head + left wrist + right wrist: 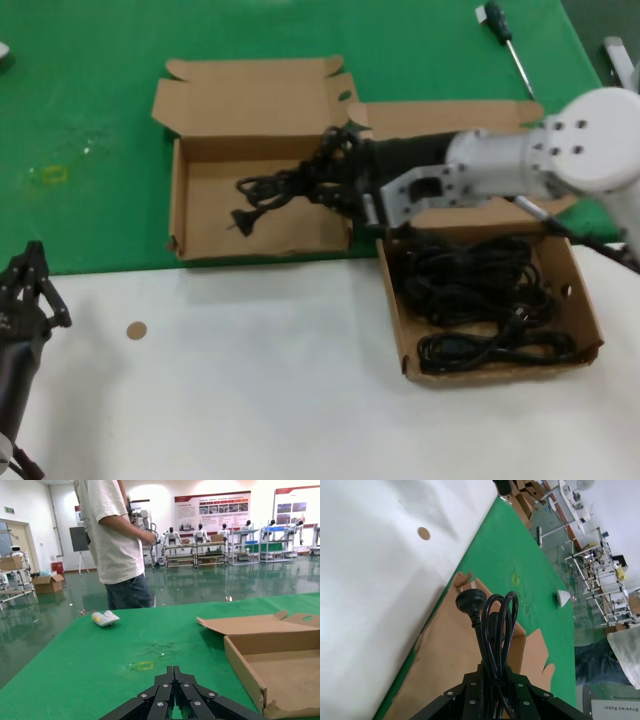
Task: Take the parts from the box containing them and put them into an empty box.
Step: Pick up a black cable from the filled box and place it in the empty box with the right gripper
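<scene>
Green table [100,150]: right gripper [335,180] (clamping cord [270,195]).

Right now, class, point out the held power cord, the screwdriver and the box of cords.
held power cord [471,601], right wrist view, on its plug.
screwdriver [495,17], head view, on its handle.
box of cords [397,314], head view, on its side wall.

Your right gripper [335,170] holds a black cord [272,193] over the left box [178,200], seemingly clamped.

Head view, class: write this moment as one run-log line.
right pincer: shut on power cord, over empty box | left pincer: idle, near table edge | full box: cords remain
</scene>
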